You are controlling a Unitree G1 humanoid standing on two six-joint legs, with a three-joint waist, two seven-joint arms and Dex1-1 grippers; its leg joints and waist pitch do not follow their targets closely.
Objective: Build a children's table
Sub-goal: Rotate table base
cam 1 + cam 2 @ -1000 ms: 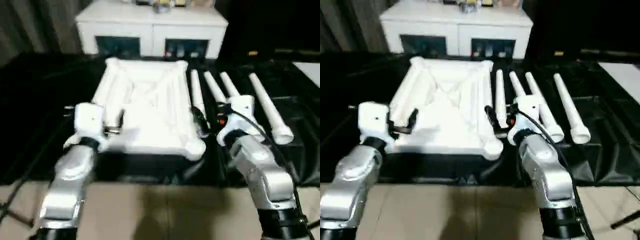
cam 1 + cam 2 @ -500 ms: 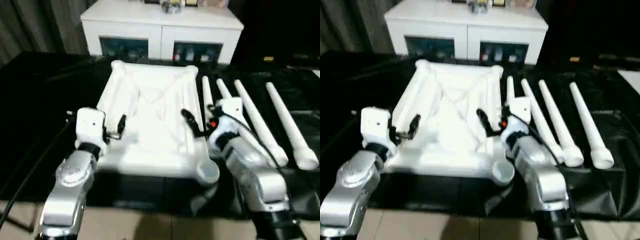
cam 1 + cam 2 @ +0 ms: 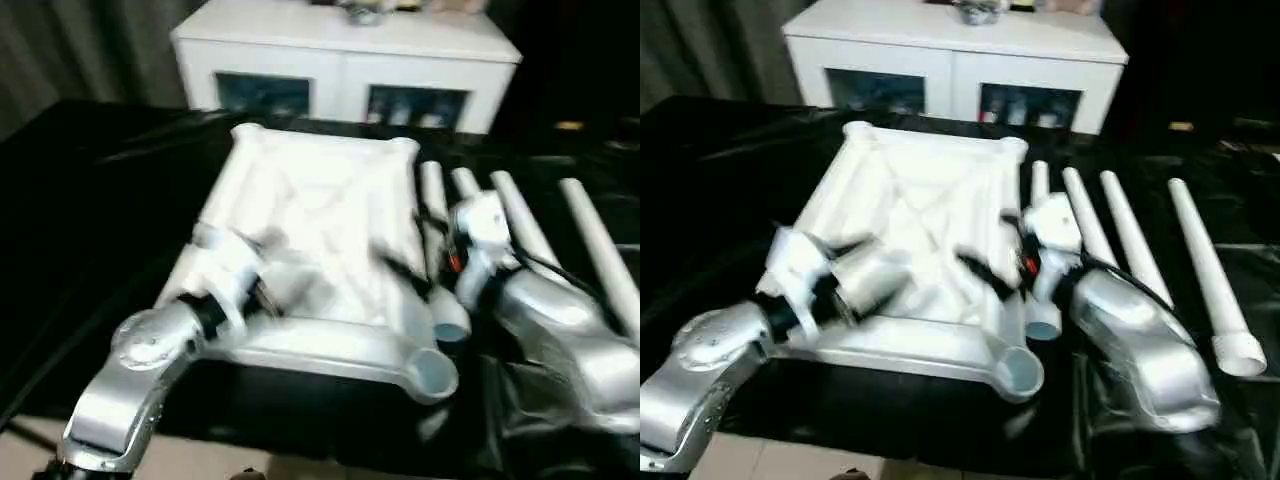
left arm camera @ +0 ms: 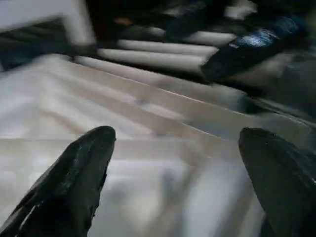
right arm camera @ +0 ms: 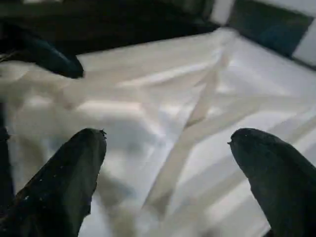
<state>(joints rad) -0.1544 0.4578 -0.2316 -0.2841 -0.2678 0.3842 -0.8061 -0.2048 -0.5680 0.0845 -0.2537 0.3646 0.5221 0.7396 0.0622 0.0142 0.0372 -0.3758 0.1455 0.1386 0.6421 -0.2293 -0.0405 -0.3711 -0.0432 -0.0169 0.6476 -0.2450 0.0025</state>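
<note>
The tabletop (image 3: pixel 925 215) lies ribs-up on the black worktop (image 3: pixel 720 180), four legs (image 3: pixel 1135 250) beside it. Both grippers, left (image 4: pixel 173 163) and right (image 5: pixel 165 163), hover over it, jaws apart, empty.

A staged indoor test room: black sheeting (image 3: pixel 700 200) covers the work surface, grey curtains (image 3: pixel 710 45) hang and a white cabinet (image 3: pixel 960 60) stands beyond both grippers.

text: none legible | labels: none | brands: none | numbers: none | signs: none in any view
</note>
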